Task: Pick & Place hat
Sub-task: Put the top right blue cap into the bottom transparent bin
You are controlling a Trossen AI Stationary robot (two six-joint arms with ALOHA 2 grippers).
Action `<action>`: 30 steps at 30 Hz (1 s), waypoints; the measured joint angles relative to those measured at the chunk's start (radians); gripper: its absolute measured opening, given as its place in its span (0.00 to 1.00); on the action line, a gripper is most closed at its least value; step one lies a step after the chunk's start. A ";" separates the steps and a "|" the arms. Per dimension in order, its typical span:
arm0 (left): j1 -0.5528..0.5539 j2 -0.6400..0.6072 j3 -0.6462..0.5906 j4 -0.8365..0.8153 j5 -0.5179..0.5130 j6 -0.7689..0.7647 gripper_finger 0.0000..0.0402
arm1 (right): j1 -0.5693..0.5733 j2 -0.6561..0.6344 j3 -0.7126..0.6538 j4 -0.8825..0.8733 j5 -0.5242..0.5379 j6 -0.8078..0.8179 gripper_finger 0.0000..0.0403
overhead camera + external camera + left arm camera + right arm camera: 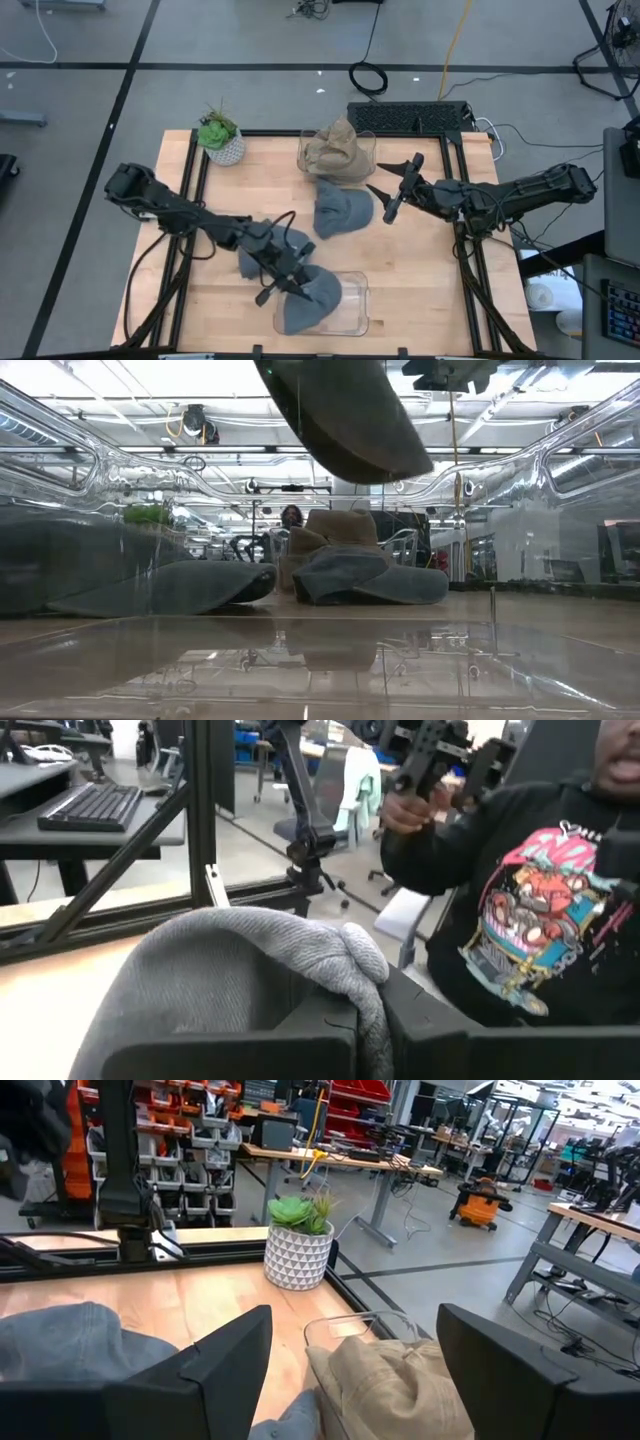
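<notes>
A grey knit hat (308, 297) hangs from my left gripper (278, 283) over a clear bin (356, 312) at the table's near edge. The low view shows this hat (345, 420) up high, off the bin's floor. In the left wrist view its cloth (230, 970) fills the space ahead of my left gripper (365, 1040), which is shut on it. My right gripper (375, 177) is open and touches nothing. It hovers right of a blue-grey hat (340, 210) that lies flat mid-table. My left gripper pinches a bunched fold of the grey hat's knit cloth (358, 965) between its two fingers (300, 1035). It comes slanting down from the table's left. The hat hangs slack below the fingers, lifted off the bin's floor.
A tan hat (338, 150) sits in a clear container (345, 1325) at the far edge, ahead of my right gripper (350, 1370). A potted plant (220, 140) stands far left. More grey cloth (170, 585) lies on the table under my left arm. A person (540, 910) sits beyond the table.
</notes>
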 joint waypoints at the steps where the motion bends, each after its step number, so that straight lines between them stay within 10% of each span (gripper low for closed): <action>1: 0.001 0.016 0.000 0.029 0.000 -0.009 0.00 | 0.000 0.000 0.000 0.000 0.000 0.000 0.67; 30: 0.072 0.215 0.001 0.175 -0.041 -0.165 0.03 | 0.000 0.000 0.000 0.000 0.000 -0.012 0.67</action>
